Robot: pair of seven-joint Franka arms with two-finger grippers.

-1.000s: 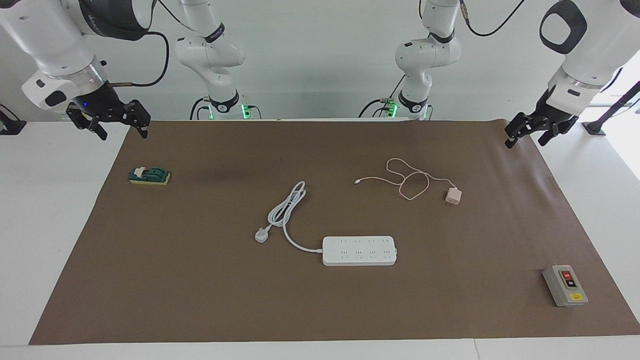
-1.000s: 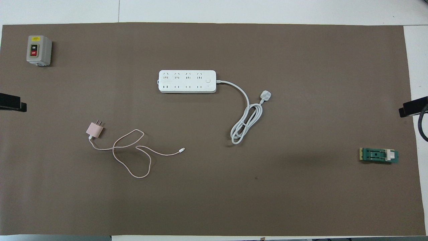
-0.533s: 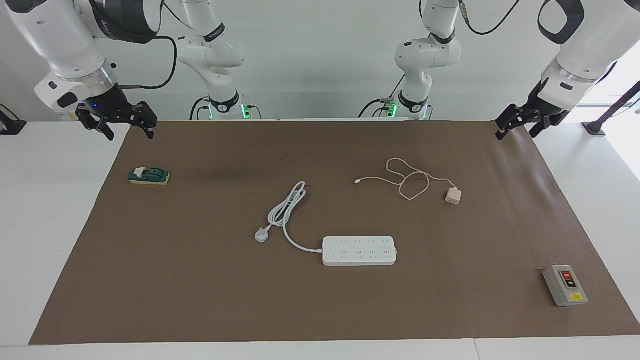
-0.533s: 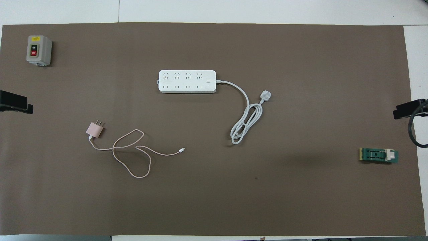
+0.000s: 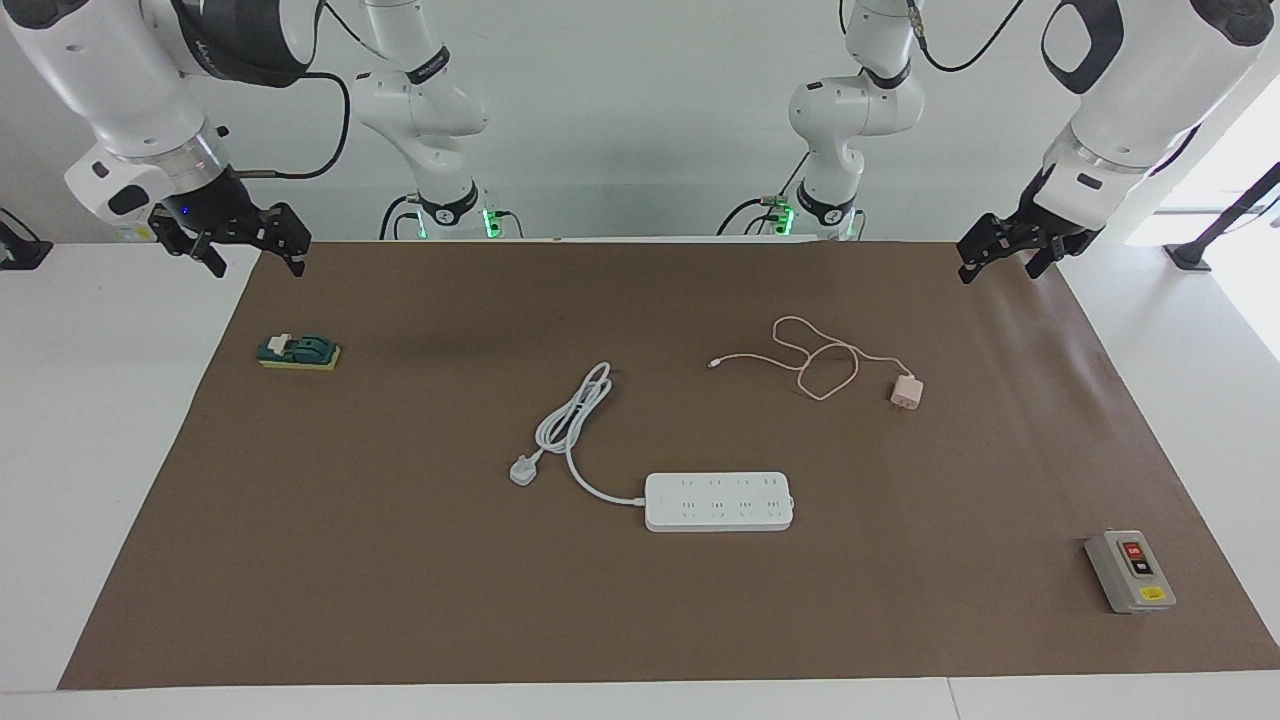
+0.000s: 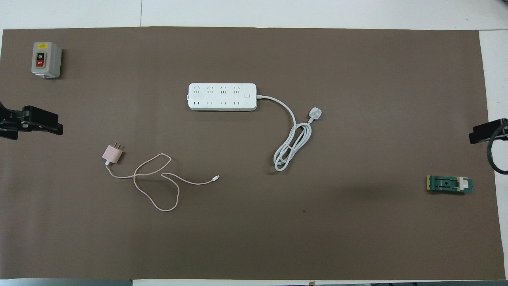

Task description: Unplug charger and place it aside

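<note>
The pale pink charger [image 5: 907, 392] lies flat on the brown mat [image 5: 400, 580], its prongs bare and its thin pink cable [image 5: 856, 372] looped beside it. It is apart from the white power strip [image 5: 718, 501], nearer to the robots and toward the left arm's end; it also shows in the overhead view [image 6: 112, 153]. My left gripper [image 5: 998, 268] is open and empty, raised over the mat's edge at the left arm's end, and shows in the overhead view [image 6: 41, 123]. My right gripper [image 5: 256, 265] is open and empty over the mat's edge at the right arm's end.
The power strip's thick white cord [image 5: 572, 420] lies coiled, ending in a loose plug [image 5: 523, 469]. A grey switch box [image 5: 1130, 570] stands far from the robots at the left arm's end. A small green block [image 5: 298, 351] lies under the right gripper's side.
The left gripper has moved inward over the mat, toward the charger's end. The right gripper has shifted slightly. Nothing on the mat has moved.
</note>
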